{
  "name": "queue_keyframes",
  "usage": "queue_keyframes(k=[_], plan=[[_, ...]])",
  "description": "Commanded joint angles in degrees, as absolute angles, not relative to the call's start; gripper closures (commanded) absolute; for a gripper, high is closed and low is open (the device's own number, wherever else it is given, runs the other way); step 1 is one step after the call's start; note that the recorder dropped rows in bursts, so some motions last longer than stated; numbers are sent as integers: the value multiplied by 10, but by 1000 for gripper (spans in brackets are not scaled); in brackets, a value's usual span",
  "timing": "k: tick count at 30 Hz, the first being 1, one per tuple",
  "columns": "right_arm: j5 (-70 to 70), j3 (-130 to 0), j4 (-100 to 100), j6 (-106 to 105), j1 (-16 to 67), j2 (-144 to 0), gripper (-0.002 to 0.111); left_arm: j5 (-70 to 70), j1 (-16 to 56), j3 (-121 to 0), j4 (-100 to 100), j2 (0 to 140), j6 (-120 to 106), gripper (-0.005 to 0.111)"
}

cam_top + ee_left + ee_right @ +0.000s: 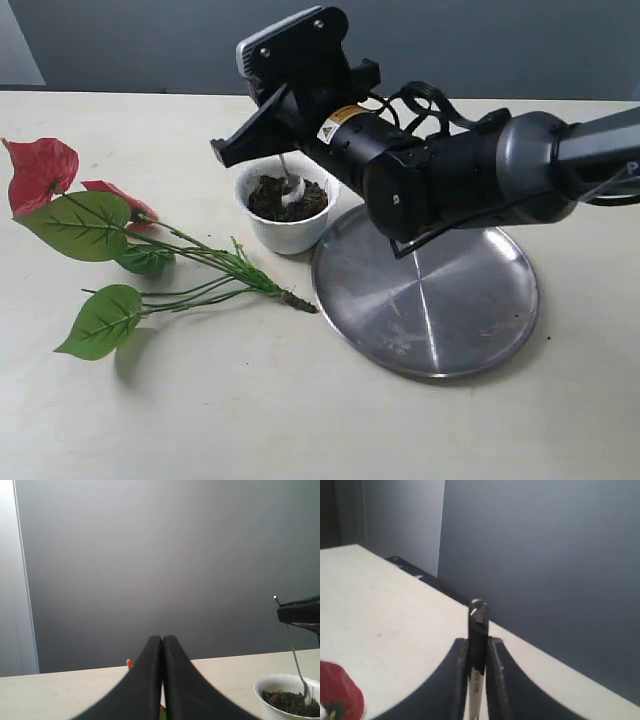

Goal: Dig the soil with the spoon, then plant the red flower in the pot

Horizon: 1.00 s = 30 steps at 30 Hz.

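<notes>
Digging is the step in hand. The right gripper (pixel 275 150) hangs just above the pot (pixel 286 224), its fingers clamped on the handle of the spoon (pixel 290 180), whose bowl is sunk in the soil (pixel 270 198) that fills the pot. In the right wrist view the handle (pixel 477 630) stands pinched between the two dark fingers.

The pot sits on the table (pixel 250 400), touching the far-left rim of the steel plate (pixel 430 300), which lies bare of soil. The red flower (pixel 40 170) lies flat on the table to the left of the pot, its blooms farthest from the pot and its brown base (pixel 298 300) pointing toward the plate, close below the pot.

The left gripper (pixel 162 680) is not seen in the exterior view; its own camera shows the fingers pressed together on nothing, with the pot (pixel 280 690) off to one side.

Next, I judge, the spoon must lever soil aside or out, perhaps onto the plate, to open a hole for the stems. Spilling crumbs or tipping the light pot is the risk.
</notes>
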<state>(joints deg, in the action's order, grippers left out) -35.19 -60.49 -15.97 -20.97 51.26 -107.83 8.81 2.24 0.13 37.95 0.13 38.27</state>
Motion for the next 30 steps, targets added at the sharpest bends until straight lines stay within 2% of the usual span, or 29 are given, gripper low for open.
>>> queue_keyframes(k=[1,13,20,27,30], plan=[[-388,-605,-157,-195,514,-1045,109,90,25,0,378,0,384,106],[-365,-605,-160,-195,514,-1105,109,90,25,0,378,0,384,106],[-343,-605,-198,-194,514,-1042,109,90,25,0,378,0,384,106],[-340,-605,-179,-195,514,-1097,109,90,25,0,378,0,384,106],[-340,-605,-178,-198,514,-1047,109,90,25,0,378,0,384,106]])
